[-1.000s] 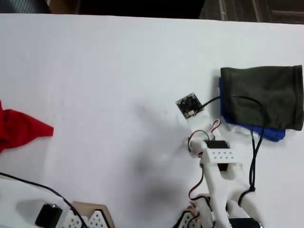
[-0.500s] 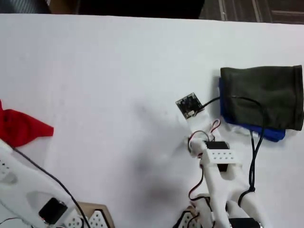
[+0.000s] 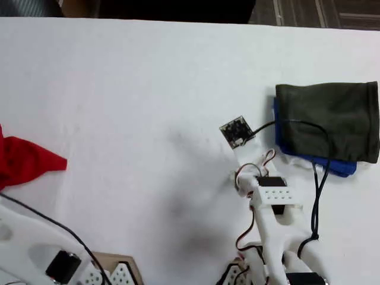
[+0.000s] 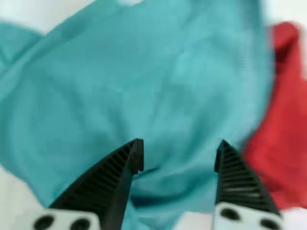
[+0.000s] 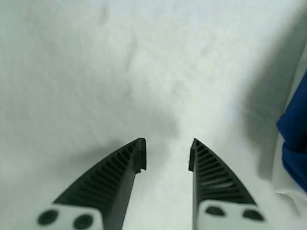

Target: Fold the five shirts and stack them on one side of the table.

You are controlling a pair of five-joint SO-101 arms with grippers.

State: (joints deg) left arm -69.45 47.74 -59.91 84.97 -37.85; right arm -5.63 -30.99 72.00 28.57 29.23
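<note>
**High view:** a folded dark green shirt [image 3: 326, 119] lies on a folded blue shirt [image 3: 339, 167] at the right edge of the table [image 3: 148, 89]. A red shirt [image 3: 27, 161] sits crumpled at the left edge.

**Left wrist view:** my left claw [image 4: 180, 146] hangs spread above a teal shirt [image 4: 144, 81], with the red shirt [image 4: 283, 134] just beside it. Closing off-centre may pinch both fabrics, or a single loose layer that bunches.

**Right wrist view:** my right claw [image 5: 168, 142] is spread over bare table, near the blue shirt [image 5: 295, 139]. A careless sweep could snag it and undo the stack.
</note>
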